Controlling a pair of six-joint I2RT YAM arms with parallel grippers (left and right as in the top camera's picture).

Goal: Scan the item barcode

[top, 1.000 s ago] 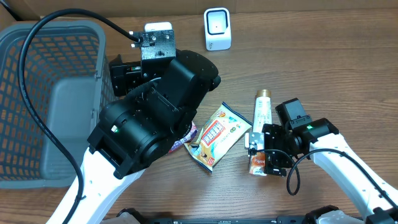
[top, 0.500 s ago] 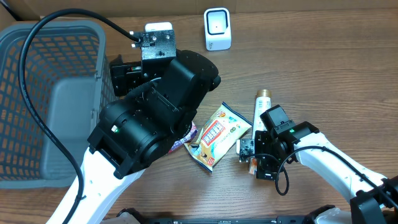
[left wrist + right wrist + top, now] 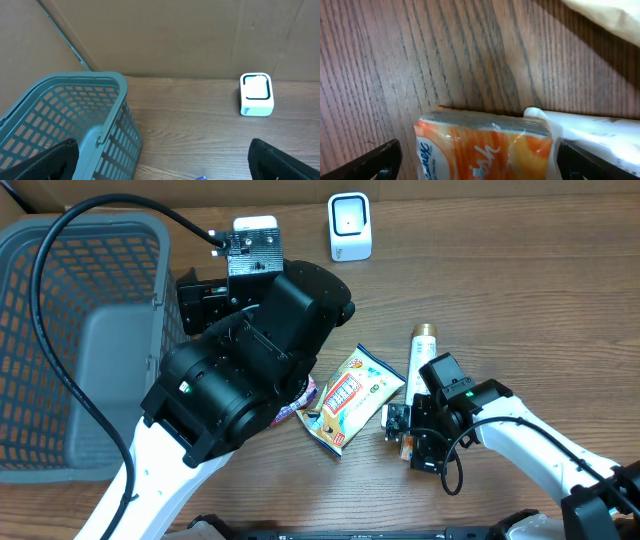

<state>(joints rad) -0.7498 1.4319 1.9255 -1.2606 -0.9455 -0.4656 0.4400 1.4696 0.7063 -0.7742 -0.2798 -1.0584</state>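
Wood table (image 3: 520,300): right gripper (image 3: 403,430) slid left, now over tube (image 3: 422,355) end near front edge, spread wide, pinching nothing. Left gripper (image 3: 162,160) spread, empty. Grab next, then scanner (image 3: 349,226).

Right tool (image 3: 399,430) farther left, over the tube (image 3: 421,360).

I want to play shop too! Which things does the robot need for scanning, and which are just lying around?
For the job:
white squeeze tube with orange end and gold cap
small white box-shaped scanner
right end effector, open over the tube's orange end

Just lying about:
yellow-and-white snack pouch
purple wrapper
grey plastic basket
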